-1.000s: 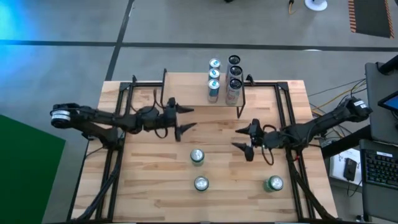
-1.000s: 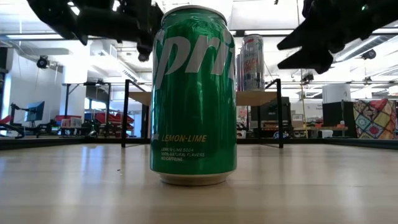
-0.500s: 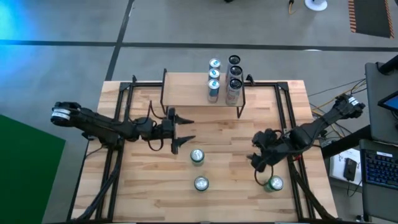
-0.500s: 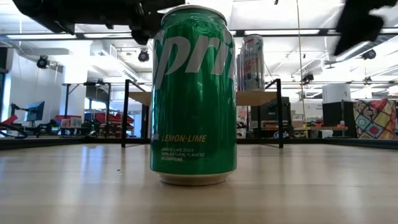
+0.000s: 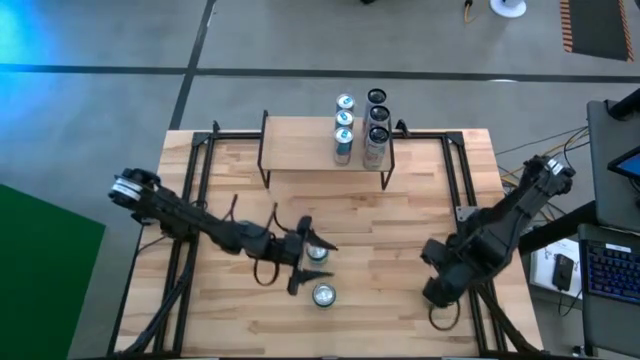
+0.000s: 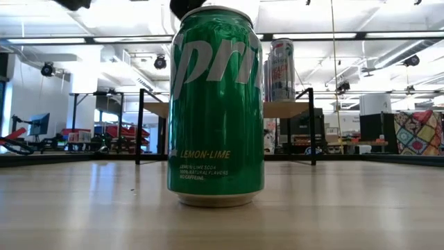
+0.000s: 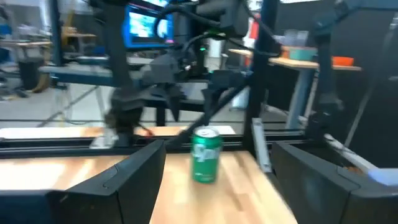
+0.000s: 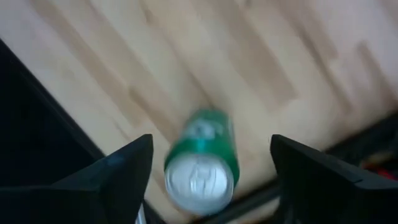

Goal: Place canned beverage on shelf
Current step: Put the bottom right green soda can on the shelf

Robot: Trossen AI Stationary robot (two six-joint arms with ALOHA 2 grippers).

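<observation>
Three green Sprite cans stand upright on the wooden table. Two are at the near centre (image 5: 318,252) (image 5: 323,294), and the nearer one fills the low view (image 6: 216,104). The third stands near the right edge, hidden in the high view under my right gripper (image 5: 440,290). That gripper is open and points down, with this can (image 8: 200,163) below and between its fingers. My left gripper (image 5: 310,265) is open, its fingers level and high above the centre cans. The left wrist view shows the right can (image 7: 206,154) farther off. The shelf (image 5: 300,145) carries several cans (image 5: 345,125) at its right end.
The black metal frame rails (image 5: 190,200) run along both side edges of the table. The shelf's thin black legs (image 6: 141,125) stand at the far centre. Bare tabletop lies between the shelf and the centre cans (image 5: 380,215).
My left gripper has gone toward the near edge and to the right, staying high, to above the two centre cans. My right gripper has gone toward the near right corner and tipped down over the right can. The cans have stayed in place.
</observation>
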